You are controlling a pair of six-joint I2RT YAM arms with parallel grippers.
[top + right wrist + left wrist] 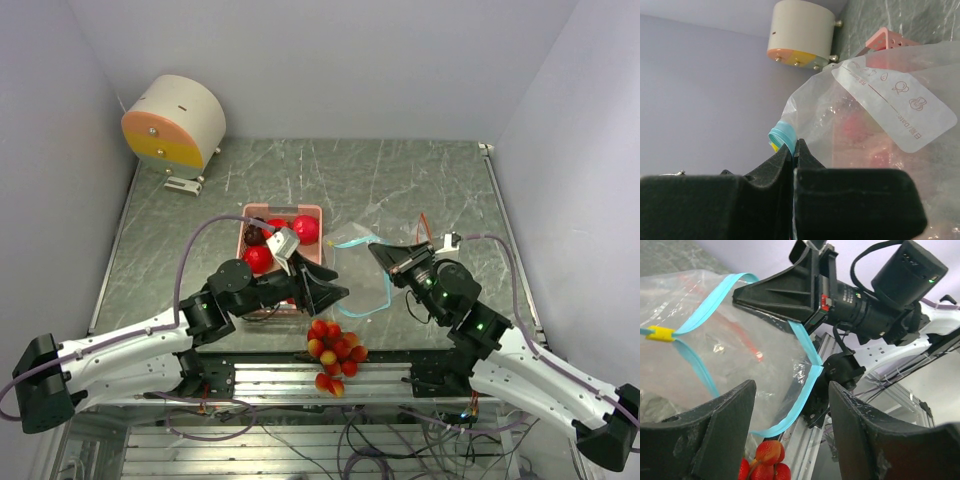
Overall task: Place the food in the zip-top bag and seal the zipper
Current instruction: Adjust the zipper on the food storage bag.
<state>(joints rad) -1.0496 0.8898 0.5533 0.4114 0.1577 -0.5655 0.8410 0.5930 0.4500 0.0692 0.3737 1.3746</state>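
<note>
The right gripper (pixel 385 256) is pressing its jaws together on the blue zipper (pixel 705 295) of the bag (pixel 362 275). It is holding that lip up, so the mouth is gaping toward the left arm. The yellow slider (pixel 660 333) is sitting at the far end of the zipper. The left gripper (pixel 325 290) is hovering just beside the mouth, at its 9 o'clock side in the top view, with the fingers apart and nothing between them.

The tomatoes (pixel 336 345) are lying outside the bag, near the table's near edge, at about 6 o'clock from the left gripper. The cluster is stretching roughly from 12 to 6 o'clock, and its last pieces seem to be hanging over the edge. The red balls (pixel 305 229) are resting in the pink tray (pixel 312 210), at about 11 o'clock from the same gripper. I cannot tell whether any food is inside the bag already (the red seen through the plastic may be only print or the tray behind).

The left arm is the nearer one and the only free one, I think. It is probably going to close on the bag's rim beside it, while the tomatoes stay where they are.
</note>
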